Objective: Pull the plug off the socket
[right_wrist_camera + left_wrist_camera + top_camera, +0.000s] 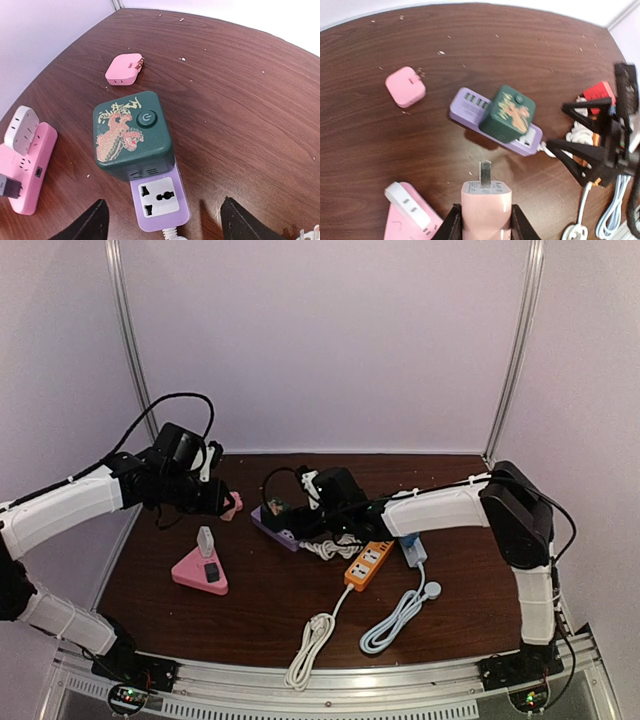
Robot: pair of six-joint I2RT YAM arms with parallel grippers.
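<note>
My left gripper is shut on a pink plug, its metal prongs pointing away, held in the air above the table. In the top view this gripper hangs left of the purple power strip. The pink triangular socket with a white block on it lies below it. My right gripper is open, jaws wide on either side of the purple strip's near end. A dark green cube adapter with a dragon print sits plugged into that strip.
A small pink square adapter lies loose at the back left. An orange power strip, a blue strip and coiled white cables lie at the front right. A red item lies beyond the right gripper.
</note>
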